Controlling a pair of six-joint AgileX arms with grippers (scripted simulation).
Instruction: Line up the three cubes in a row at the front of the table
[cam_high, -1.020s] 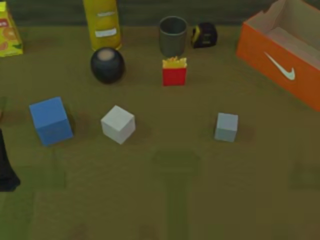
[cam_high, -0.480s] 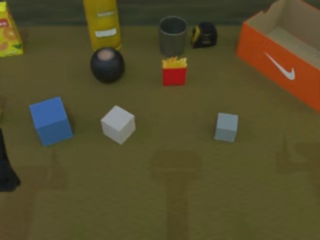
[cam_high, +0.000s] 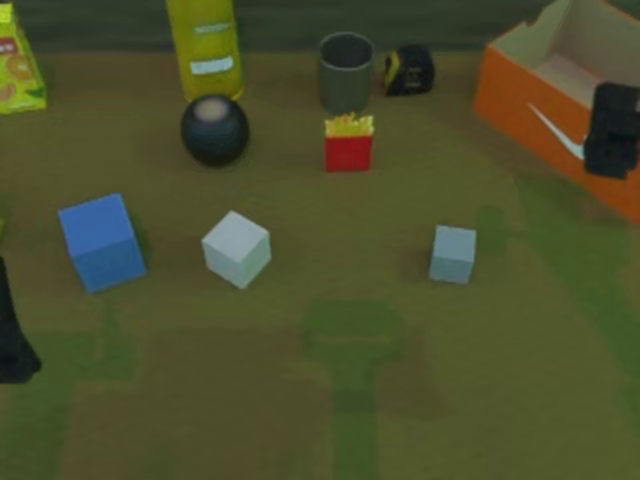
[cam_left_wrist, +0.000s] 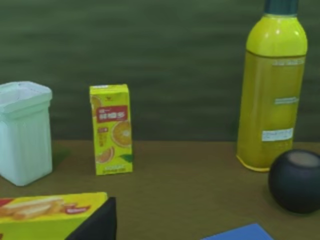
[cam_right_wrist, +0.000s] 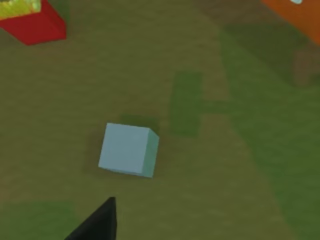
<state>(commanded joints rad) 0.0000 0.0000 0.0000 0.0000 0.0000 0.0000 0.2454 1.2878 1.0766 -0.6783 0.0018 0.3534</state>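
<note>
Three cubes rest apart on the olive-brown table (cam_high: 330, 400), about mid-depth. The large blue cube (cam_high: 100, 240) is at the left, the white cube (cam_high: 236, 248) is left of centre, and the small pale grey-blue cube (cam_high: 453, 253) is right of centre. My right gripper (cam_high: 612, 130) hovers at the right edge above the orange shoebox, well behind and to the right of the grey-blue cube (cam_right_wrist: 127, 149); it is open and holds nothing. My left gripper (cam_high: 15, 350) stays parked at the left edge, in front of the blue cube (cam_left_wrist: 240, 234), open and empty.
Behind the cubes stand a black ball (cam_high: 214, 130), a red fries box (cam_high: 348, 145), a yellow bottle (cam_high: 205, 45), a grey cup (cam_high: 346, 72) and a tape measure (cam_high: 408, 70). An orange shoebox (cam_high: 540, 110) fills the back right. A juice carton (cam_high: 18, 65) is at the back left.
My right gripper has come into the top view at the right edge, over the shoebox. The cubes and the left arm have not moved.
</note>
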